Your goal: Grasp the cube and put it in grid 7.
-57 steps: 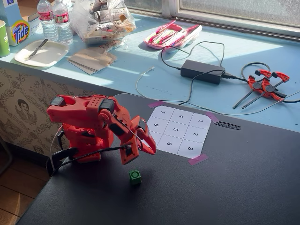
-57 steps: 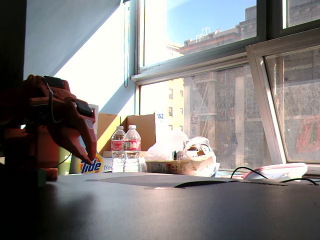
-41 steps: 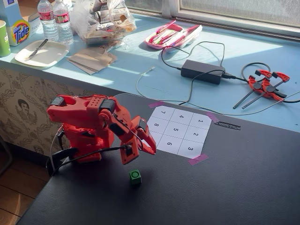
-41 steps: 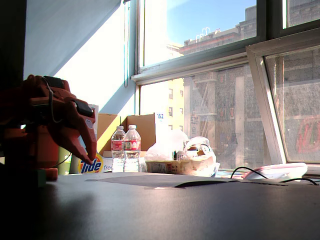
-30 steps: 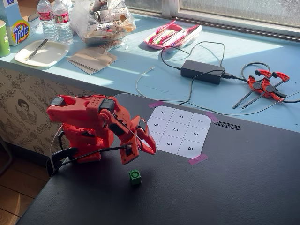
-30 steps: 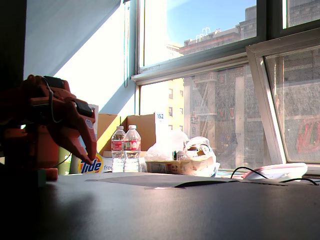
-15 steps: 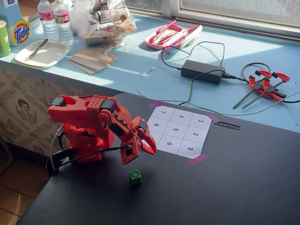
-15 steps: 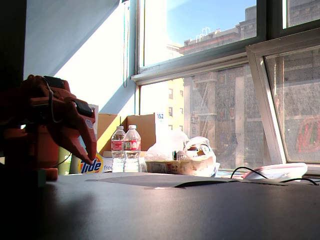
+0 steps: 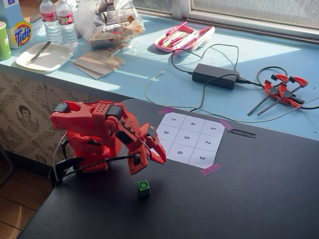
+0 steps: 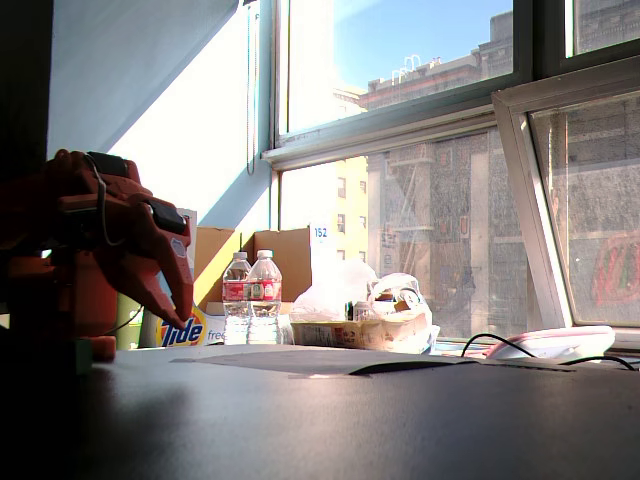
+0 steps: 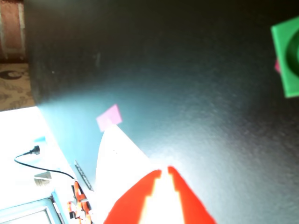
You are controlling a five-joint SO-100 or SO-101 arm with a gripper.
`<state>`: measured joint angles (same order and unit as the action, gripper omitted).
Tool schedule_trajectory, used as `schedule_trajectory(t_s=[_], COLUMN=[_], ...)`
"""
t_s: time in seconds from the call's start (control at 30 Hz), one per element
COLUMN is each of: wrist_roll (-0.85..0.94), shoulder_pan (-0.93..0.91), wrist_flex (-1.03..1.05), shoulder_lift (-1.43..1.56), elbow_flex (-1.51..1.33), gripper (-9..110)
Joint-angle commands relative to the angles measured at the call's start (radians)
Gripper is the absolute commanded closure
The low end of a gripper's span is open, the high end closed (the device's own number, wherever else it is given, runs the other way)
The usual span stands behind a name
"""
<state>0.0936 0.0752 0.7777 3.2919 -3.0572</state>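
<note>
Now hovering, gripper (image 9: pixel 149 160) pressed nearly together, empty, just up-right of the cube (image 9: pixel 143 187); well short of grid 7 (image 9: pixel 173 120).

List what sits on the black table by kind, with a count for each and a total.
Red robot arm: 1
Green cube: 1
White numbered grid sheet: 1
Purple tape pieces on the sheet's corners: 3 visible
Total: 6
</note>
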Motion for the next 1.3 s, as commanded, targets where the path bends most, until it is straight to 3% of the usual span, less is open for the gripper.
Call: schedule_trajectory(t_s=[0.0, 0.27, 0.5, 0.67, 0.8, 1.1, 1.27], wrist_roll=[-0.011, 0.035, 0.075, 0.480, 0.746, 1.066, 1.095], shoulder_pan=[0.000, -0.064, -0.140, -0.245, -0.345, -0.577, -0.572], wrist_flex=[0.003, 0.021, 0.276, 0.555, 0.753, 0.779, 0.624], shoulder_lift=[0.011, -0.037, -0.261, -0.488, -0.675, -0.917, -0.969], elbow_flex=[-0.074, 0.043, 0.568, 0.986, 1.155, 1.114, 0.965], gripper=[101, 101, 101, 101, 98, 84, 79])
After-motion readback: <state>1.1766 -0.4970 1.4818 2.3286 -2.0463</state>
